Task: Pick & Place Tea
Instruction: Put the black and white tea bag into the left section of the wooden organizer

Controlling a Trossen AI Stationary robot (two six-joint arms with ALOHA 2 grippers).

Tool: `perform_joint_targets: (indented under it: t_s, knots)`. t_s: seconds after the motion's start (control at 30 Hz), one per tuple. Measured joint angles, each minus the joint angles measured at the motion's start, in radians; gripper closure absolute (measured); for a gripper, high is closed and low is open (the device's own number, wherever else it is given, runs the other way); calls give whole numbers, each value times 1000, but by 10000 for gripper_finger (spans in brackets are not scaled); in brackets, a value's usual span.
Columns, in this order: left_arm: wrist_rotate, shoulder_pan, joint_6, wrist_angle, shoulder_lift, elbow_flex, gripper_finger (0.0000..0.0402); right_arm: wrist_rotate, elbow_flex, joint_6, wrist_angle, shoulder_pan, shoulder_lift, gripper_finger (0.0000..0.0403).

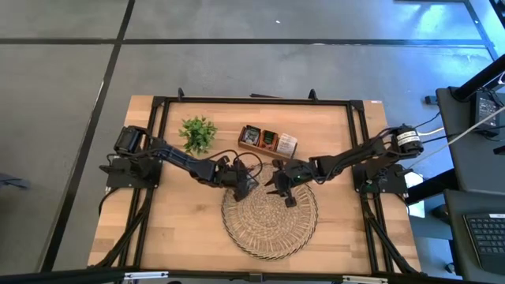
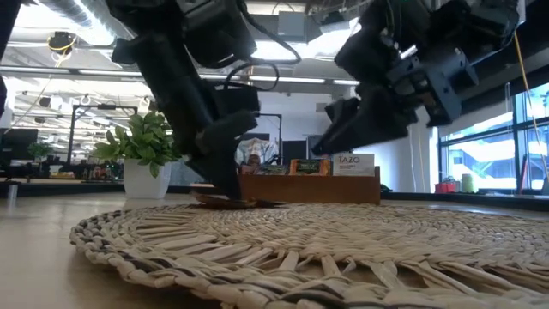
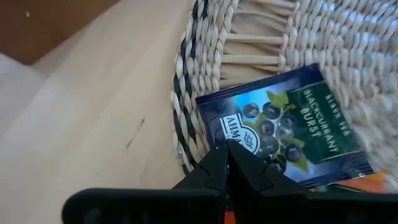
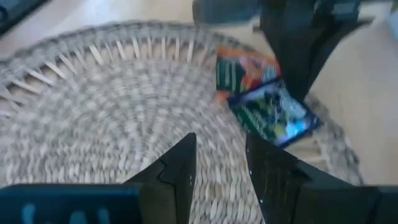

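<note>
A blue tea sachet [image 3: 289, 134] printed with dark berries lies just inside the far left rim of the round woven tray [image 1: 268, 237]. My left gripper [image 3: 227, 149] is shut at its edge. An orange tea sachet [image 4: 242, 71] lies on the tray beside it, and the blue one overlaps one of its corners. My right gripper [image 4: 221, 143] hovers open above the tray's far middle, right of the sachets [image 1: 286, 196], with nothing between its fingers. My left gripper pinches the blue sachet at one edge, close to a corner [image 3: 244, 135], between its two fingertips. The fingers slant down from the table's left side. The sachet lies nearly flat on the tray's weave [image 3: 323, 37], next to the rim.
A brown wooden box [image 1: 268, 140] holding more sachets stands behind the tray at the table's far middle. A small green plant in a white pot [image 1: 197, 134] stands to its left. Bare wood lies left and right of the tray.
</note>
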Motion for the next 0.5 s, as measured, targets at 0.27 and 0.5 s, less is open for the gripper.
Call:
perform_joint_targets:
  t_s: [0.27,0.5]
  knots:
    - [51,-34,-173,33,30,4,400,31,0,48,56,0,80,262]
    - [60,-54,-266,45,32,3,399,74,30,426,93,5,127,262]
